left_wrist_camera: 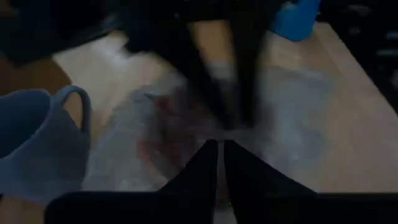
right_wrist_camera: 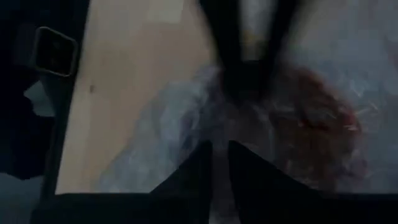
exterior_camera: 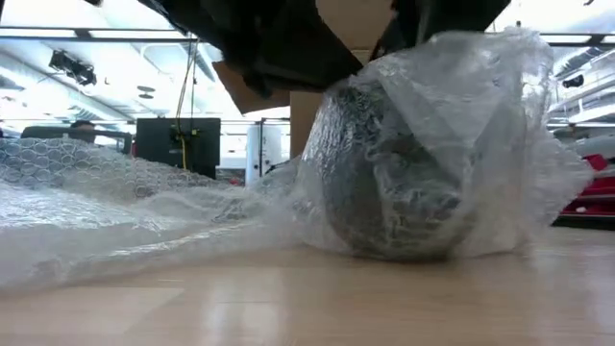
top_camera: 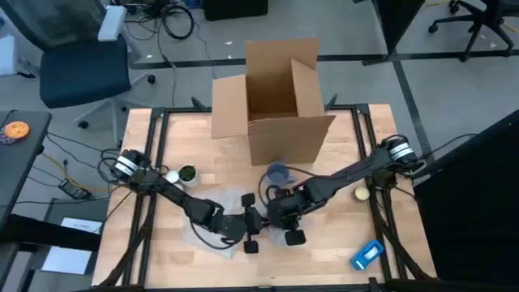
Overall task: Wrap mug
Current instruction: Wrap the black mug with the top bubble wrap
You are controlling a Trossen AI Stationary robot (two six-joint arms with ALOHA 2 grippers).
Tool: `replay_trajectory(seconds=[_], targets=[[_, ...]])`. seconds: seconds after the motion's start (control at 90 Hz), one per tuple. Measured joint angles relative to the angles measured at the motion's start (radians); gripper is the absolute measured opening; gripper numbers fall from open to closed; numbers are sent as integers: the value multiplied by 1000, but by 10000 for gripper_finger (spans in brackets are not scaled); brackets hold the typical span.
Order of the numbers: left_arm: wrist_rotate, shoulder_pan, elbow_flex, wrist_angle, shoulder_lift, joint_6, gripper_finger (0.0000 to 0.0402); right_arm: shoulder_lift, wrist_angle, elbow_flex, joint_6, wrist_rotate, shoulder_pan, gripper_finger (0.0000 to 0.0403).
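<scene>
Both grippers meet at table centre over the bubble wrap (exterior_camera: 115,207): left gripper (left_wrist_camera: 219,149) and right gripper (right_wrist_camera: 219,149) each show jaws nearly closed, tips almost touching, seemingly pinching wrap, though I can't confirm the hold. The mug (exterior_camera: 389,183) sits on the table (exterior_camera: 307,298), already bundled in wrap. To do this well: pull the loose sheet taut, fold it tight around the mug, avoid rolling it.
</scene>
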Motion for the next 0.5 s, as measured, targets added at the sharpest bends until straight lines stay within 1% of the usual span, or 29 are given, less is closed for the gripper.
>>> replay_trajectory(seconds=[0.089, 0.2, 0.3, 0.356, 0.5], targets=[[-63, -46, 11, -79, -60, 0, 15, 31, -10, 1, -8, -9, -13, 3], [-208, -102, 13, -162, -124, -4, 15, 64, -12, 2, -23, -11, -31, 2], [-314, -138, 13, -210, -146, -16, 15, 74, -16, 2, -26, -14, -53, 1], [-339, -144, 13, -220, -147, -30, 15, 71, -17, 1, -26, -14, -61, 1], [-345, -145, 13, -242, -119, -69, 15, 16, -40, -4, -26, 3, -67, 0]])
